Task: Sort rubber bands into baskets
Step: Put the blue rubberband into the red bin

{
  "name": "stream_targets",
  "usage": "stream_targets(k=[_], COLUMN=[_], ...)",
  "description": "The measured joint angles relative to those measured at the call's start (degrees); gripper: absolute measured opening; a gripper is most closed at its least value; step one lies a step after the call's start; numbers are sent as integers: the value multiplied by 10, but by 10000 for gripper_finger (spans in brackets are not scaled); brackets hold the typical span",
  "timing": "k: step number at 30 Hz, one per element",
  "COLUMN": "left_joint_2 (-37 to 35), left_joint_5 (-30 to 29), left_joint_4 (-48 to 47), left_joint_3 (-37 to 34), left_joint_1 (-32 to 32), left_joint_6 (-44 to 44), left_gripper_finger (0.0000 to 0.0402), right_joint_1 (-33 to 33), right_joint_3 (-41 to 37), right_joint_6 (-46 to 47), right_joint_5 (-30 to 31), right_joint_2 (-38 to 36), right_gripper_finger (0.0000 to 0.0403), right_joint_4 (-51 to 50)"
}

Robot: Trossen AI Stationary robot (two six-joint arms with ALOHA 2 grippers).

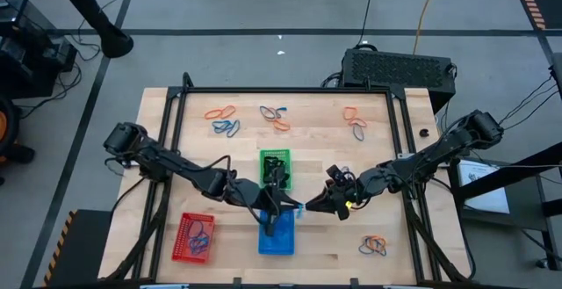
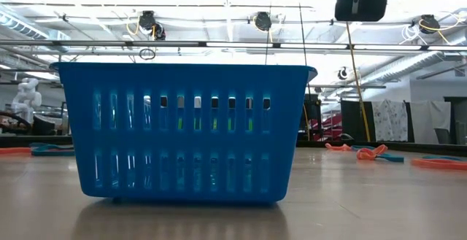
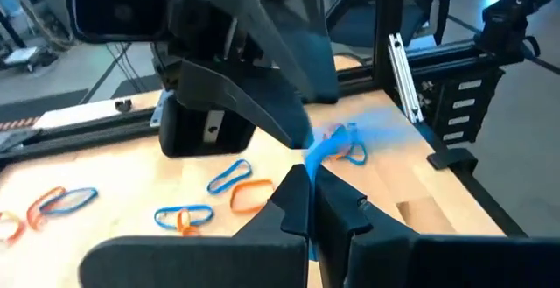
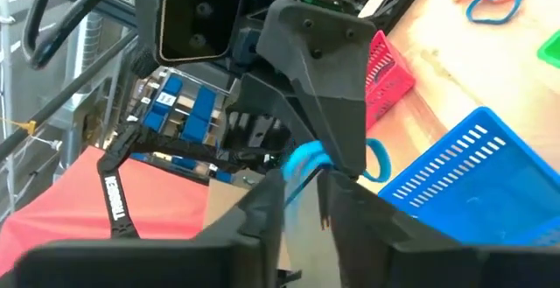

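Both wrist views show the left gripper (image 3: 306, 183) clenched on one blue rubber band (image 4: 306, 161) and the right gripper letting go of it; low view is just blue basket (image 2: 182, 130).

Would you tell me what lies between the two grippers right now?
A blue rubber band, pinched by the left gripper as the right gripper lets go; both wrist views show it.

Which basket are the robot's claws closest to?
The blue basket. Both grippers meet just above it; the green basket and red basket sit farther off.
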Motion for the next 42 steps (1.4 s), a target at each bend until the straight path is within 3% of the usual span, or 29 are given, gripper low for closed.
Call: stream_targets(k=[6,12,19,24,35,42], left_joint_2=[-39,-112,-176,-180,-180,-180], left_joint_5=[-62,-67,64,158,205,212], left_joint_4=[-75,-273,-563,-732,-716,-708], left_joint_3=[0,0,1,-1,-47,-64], left_joint_1=[-26,-60,-113,-177,-270,-293], left_joint_6=[-61,-228,-519,-659,-888,-952], left_gripper_finger=[2,2,2,2,2,13], right_joint_1=[-1,-7,-13,-26,-58,-76], right_joint_3=[0,0,0,0,0,0], right_joint_6=[-15,-32,-41,-46,-75,-92], right_joint_5=[-9,-42,-43,-43,-45,-45], right_joint_2=[0,0,0,0,0,0], right_gripper_finger=[159,195,203,203,203,203], right_joint_4=[0,0,0,0,0,0])
